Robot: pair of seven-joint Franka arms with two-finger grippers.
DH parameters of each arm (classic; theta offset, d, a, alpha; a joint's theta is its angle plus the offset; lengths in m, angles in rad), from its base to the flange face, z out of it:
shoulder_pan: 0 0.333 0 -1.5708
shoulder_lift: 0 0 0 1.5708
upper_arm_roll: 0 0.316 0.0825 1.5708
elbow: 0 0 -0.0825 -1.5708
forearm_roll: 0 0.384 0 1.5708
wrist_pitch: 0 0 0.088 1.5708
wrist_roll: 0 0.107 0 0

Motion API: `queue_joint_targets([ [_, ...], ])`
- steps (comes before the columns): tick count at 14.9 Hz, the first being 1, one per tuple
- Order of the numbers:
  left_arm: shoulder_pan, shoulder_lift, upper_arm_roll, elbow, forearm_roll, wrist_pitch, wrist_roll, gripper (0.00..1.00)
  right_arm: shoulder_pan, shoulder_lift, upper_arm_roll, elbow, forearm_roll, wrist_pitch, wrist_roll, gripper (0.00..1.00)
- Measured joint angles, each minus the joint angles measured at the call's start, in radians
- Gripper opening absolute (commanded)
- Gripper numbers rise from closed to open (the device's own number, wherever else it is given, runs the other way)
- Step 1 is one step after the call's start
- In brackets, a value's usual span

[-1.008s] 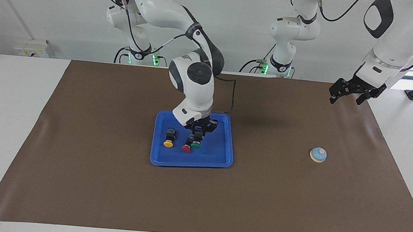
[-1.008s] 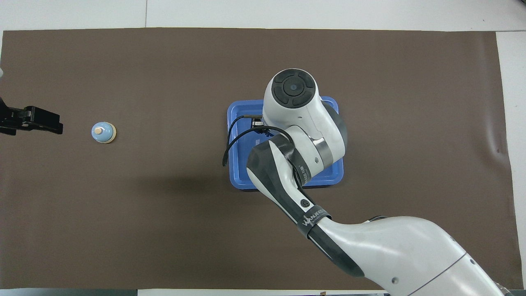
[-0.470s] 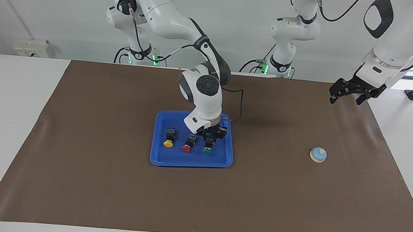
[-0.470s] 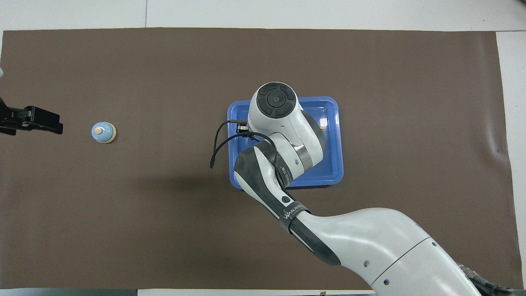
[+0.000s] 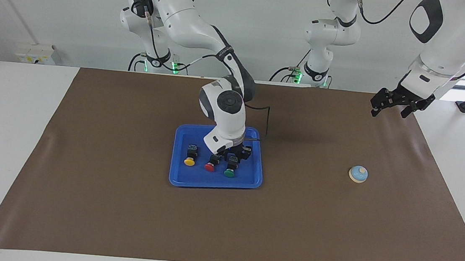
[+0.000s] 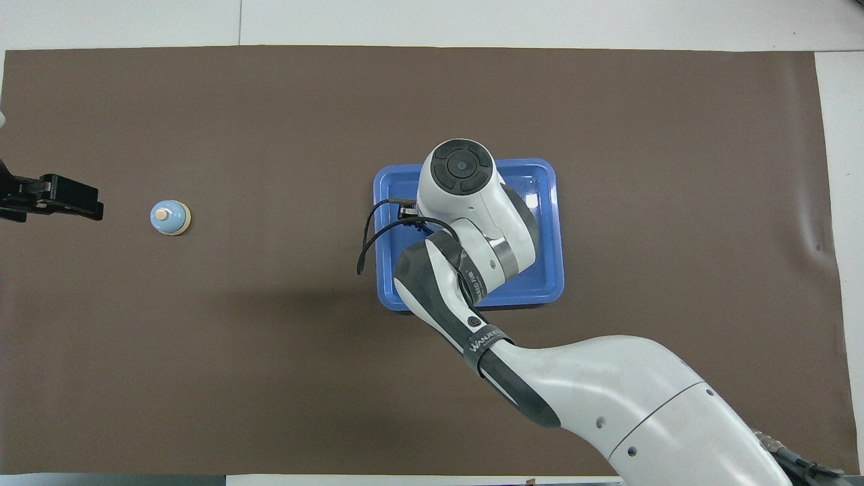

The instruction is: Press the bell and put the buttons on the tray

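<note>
**Third button down on the tray, bell waits**

My right tool (image 5: 233,155) hangs low over the blue tray (image 5: 215,181), right at the black body of the green button (image 5: 229,172). From this distance I cannot tell whether it is clamped on the button or has let go. I judge the button is resting on the tray floor, cap toward six o'clock in the facing view.

It lies just at three o'clock of the red button (image 5: 209,167), with the yellow button (image 5: 189,162) at nine o'clock of the red. I think this row is deliberate: each has room, so no cap knocks its neighbour.

The bell (image 5: 358,174) stands on the brown surface (image 5: 125,205), well apart at three o'clock of the tray. My left tool (image 5: 390,107) waits in the air at about one o'clock of the bell, spread apart and empty, handy for the press.
</note>
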Motion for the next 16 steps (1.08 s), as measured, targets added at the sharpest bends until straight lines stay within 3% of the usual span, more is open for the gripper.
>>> queue_joint_targets([
  [3,0.0,0.0,0.0,0.0,0.0,0.0,0.0,1.0,-0.029,-0.039,-0.005,0.107,-0.009,-0.156,-0.002,1.0],
  [6,0.0,0.0,0.0,0.0,0.0,0.0,0.0,1.0,-0.098,-0.131,-0.005,0.125,-0.025,-0.235,-0.087,1.0],
  [12,0.0,0.0,0.0,0.0,0.0,0.0,0.0,1.0,-0.308,-0.367,-0.009,0.02,-0.029,-0.349,-0.473,1.0],
  [16,0.0,0.0,0.0,0.0,0.0,0.0,0.0,1.0,-0.396,-0.495,-0.009,-0.095,-0.03,-0.393,-0.627,1.0],
])
